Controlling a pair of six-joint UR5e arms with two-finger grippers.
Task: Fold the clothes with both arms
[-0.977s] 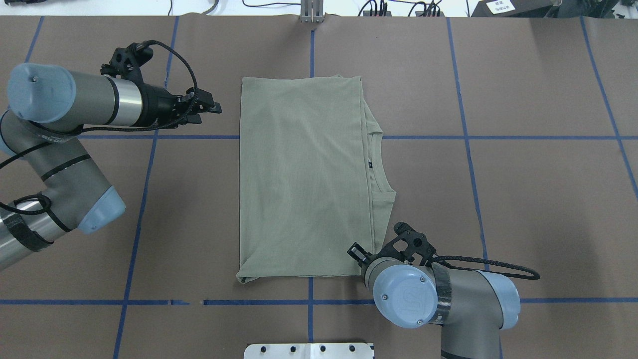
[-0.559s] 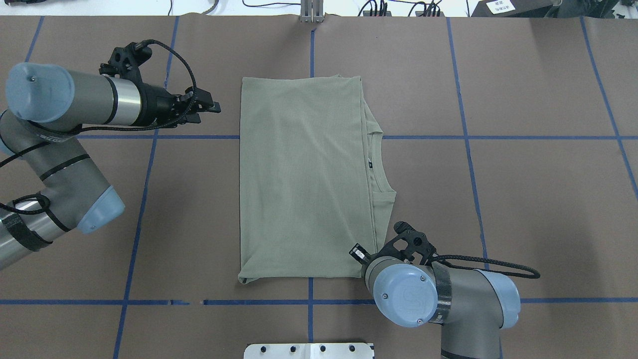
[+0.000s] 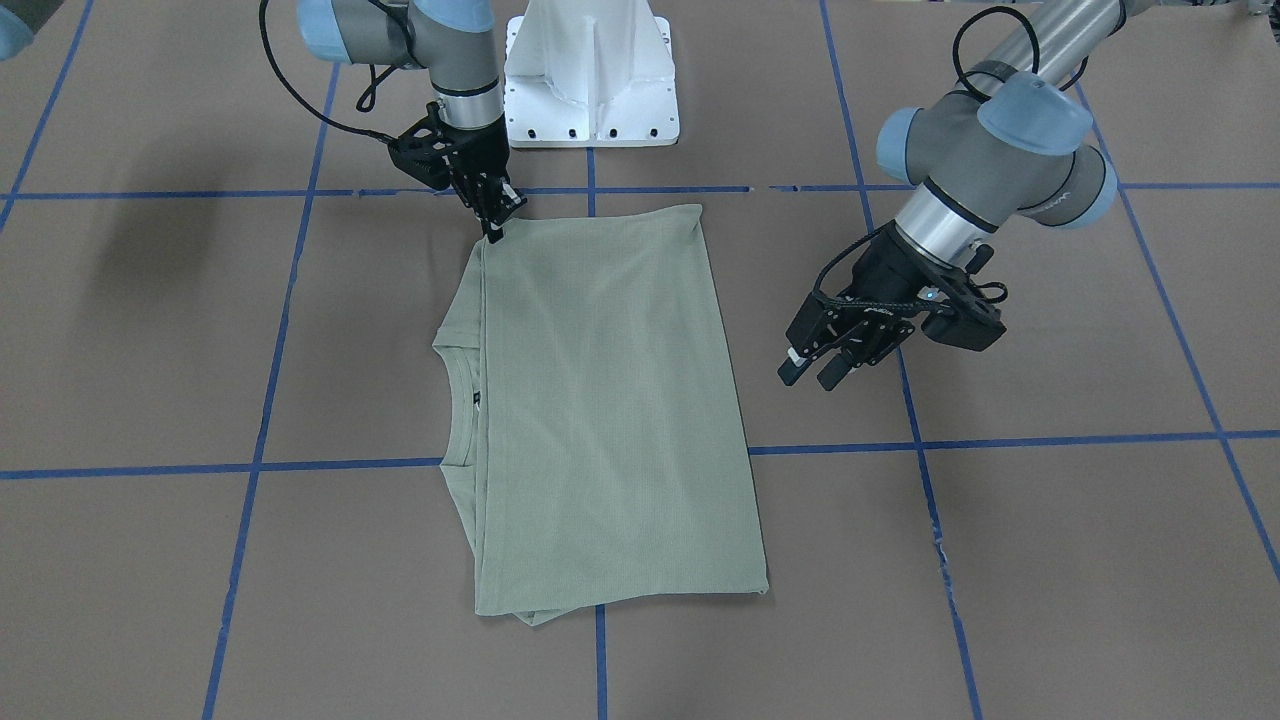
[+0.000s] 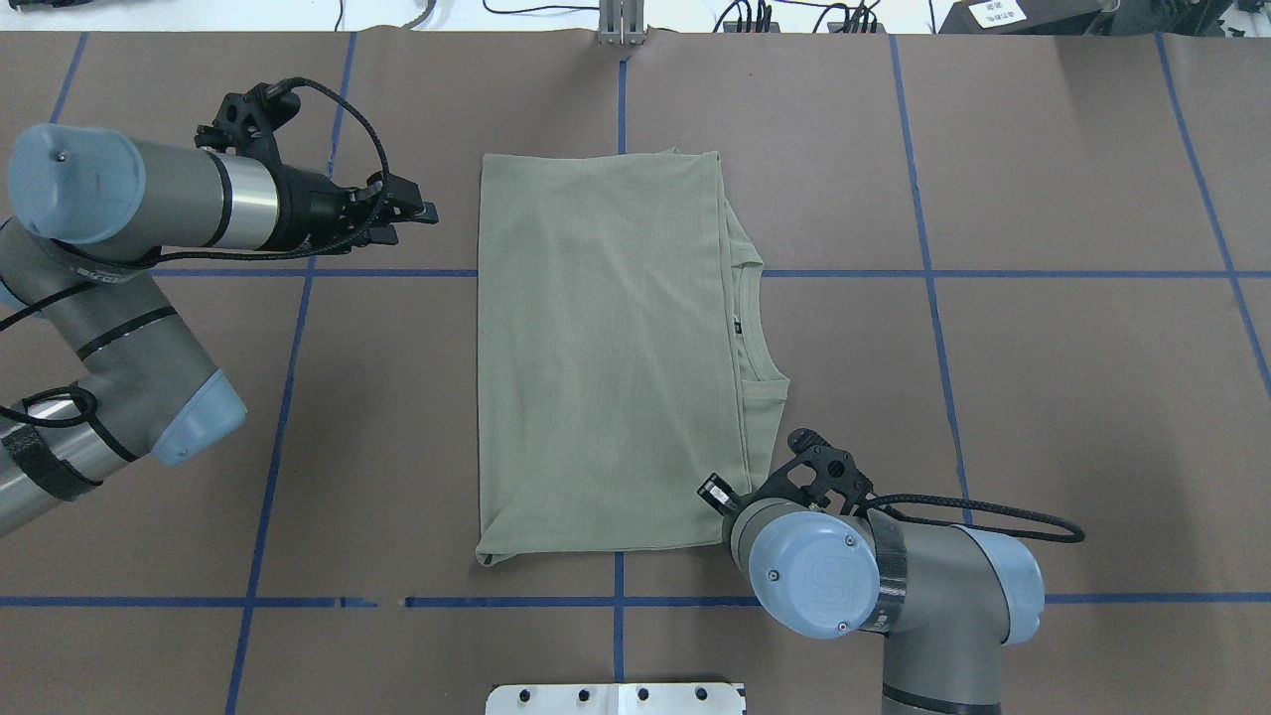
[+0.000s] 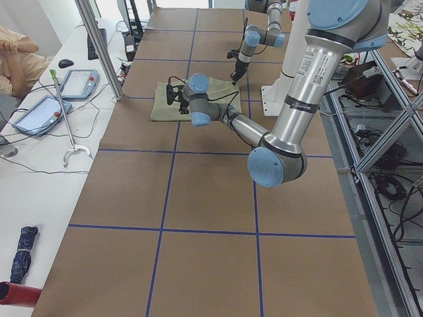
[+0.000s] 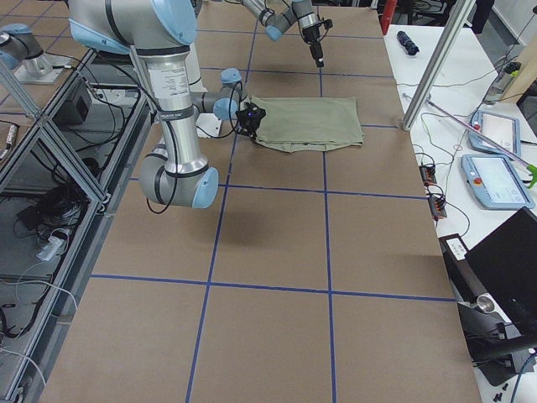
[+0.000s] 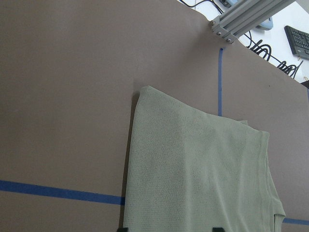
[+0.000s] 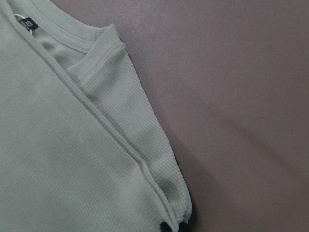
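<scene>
The pale sage-green shirt (image 4: 606, 348) lies folded into a tall rectangle at the table's middle, with its ribbed collar (image 4: 747, 328) and black neck label showing on its right side. It also shows in the front view (image 3: 600, 400). My left gripper (image 4: 415, 213) is open and empty, held above the table left of the shirt's far half; in the front view (image 3: 812, 372) its fingers stand apart. My right gripper (image 3: 494, 230) is shut on the shirt's near right corner. In the right wrist view its fingertips (image 8: 165, 226) pinch that corner of the shirt (image 8: 72, 145).
The white pedestal base (image 3: 590, 80) stands at the table's near edge behind the shirt. Blue tape lines (image 4: 288, 397) grid the brown table cover. An aluminium post (image 4: 622, 25) stands at the far edge. Tablets (image 6: 495, 176) and cables lie on the side bench.
My right wrist has shifted only slightly, and the near hem looks the same. My left arm has barely moved.
</scene>
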